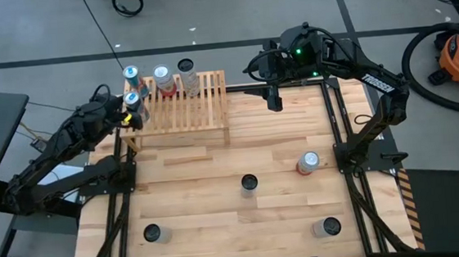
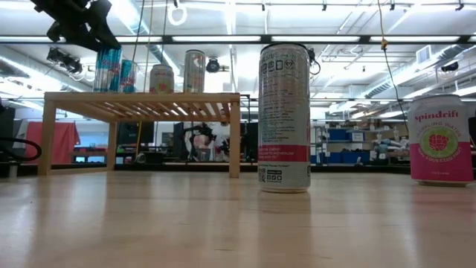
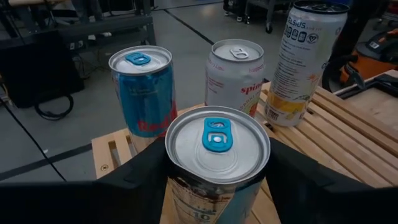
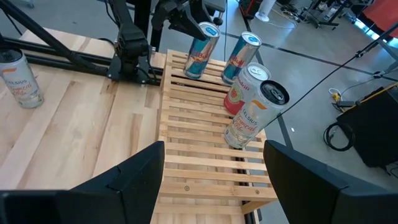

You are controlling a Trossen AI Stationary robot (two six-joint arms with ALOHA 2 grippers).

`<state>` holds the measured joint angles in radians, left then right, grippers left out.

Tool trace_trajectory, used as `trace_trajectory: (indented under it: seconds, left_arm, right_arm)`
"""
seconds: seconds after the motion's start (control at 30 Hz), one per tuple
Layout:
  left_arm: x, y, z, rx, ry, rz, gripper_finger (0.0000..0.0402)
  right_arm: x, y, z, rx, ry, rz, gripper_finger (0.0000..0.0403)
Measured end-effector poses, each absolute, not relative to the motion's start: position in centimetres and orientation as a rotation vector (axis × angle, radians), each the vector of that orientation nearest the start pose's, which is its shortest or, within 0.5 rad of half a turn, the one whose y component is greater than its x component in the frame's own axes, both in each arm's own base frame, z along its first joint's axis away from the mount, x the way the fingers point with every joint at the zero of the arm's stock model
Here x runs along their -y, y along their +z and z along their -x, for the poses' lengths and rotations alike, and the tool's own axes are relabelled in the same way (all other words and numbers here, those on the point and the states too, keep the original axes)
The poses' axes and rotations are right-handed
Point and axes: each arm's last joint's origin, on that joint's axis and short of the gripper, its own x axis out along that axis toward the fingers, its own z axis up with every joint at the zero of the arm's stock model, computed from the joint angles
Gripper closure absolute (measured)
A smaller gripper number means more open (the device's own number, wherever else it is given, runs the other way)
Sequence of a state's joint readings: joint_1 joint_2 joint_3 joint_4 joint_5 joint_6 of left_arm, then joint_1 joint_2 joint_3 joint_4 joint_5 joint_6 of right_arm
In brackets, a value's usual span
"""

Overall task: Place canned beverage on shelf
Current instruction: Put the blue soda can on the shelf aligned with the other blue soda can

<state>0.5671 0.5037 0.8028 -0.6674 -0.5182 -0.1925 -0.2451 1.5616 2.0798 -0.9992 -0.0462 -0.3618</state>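
Four cans stand on the shelf (image 1: 180, 108), the low light-wood slatted rack set at the far left part of the desk (image 1: 220, 211). The left gripper (image 1: 132, 110) is at the shelf's left end, its two dark fingers clamped on a blue-tabbed can (image 3: 216, 163), which stands upright on the slats at the left end, nearer the shelf's front edge. Just behind it, at the far left corner of the shelf, stands a blue and red can (image 3: 143, 90). Along the far edge, next in line, stand a short white and pink can (image 3: 234, 73) and a tall white can (image 3: 304, 61) with yellow markings; these two are close together but apart from the held can. The right gripper (image 1: 273, 99) hangs off the shelf's right end, near the desk's far edge, with its fingers spread apart and nothing between them. Four more cans stand on the bare desk: a tall silver can (image 2: 283, 117) near the centre, a pink-labelled can (image 2: 441, 139) toward the right edge, one dark-topped can (image 1: 152, 232) near the front left corner, and another (image 1: 331, 226) near the front right corner.
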Motion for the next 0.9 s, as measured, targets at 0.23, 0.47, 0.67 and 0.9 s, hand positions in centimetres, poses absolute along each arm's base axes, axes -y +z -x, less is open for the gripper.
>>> trace_trajectory:
  seconds: [0.23, 0.47, 0.67, 0.9]
  left_arm:
    - [-6.1, 32.7, -7.0, -0.308, 1.096, 0.135, 0.0176]
    - [-5.7, 33.0, -6.5, -0.277, 1.040, 0.110, 0.0172]
    - [-5.2, 33.3, -5.8, -0.256, 1.029, 0.075, 0.0170]
    - [-5.0, 33.3, -5.7, -0.254, 0.973, 0.073, 0.0169]
  right_arm:
    - [6.8, 49.6, -27.8, -0.507, -0.107, 0.283, 0.0119]
    - [6.8, 49.5, -27.8, -0.518, -0.104, 0.281, 0.0119]
    - [6.8, 49.5, -27.8, -0.518, -0.103, 0.281, 0.0119]
    - [6.7, 49.5, -27.8, -0.519, -0.095, 0.279, 0.0119]
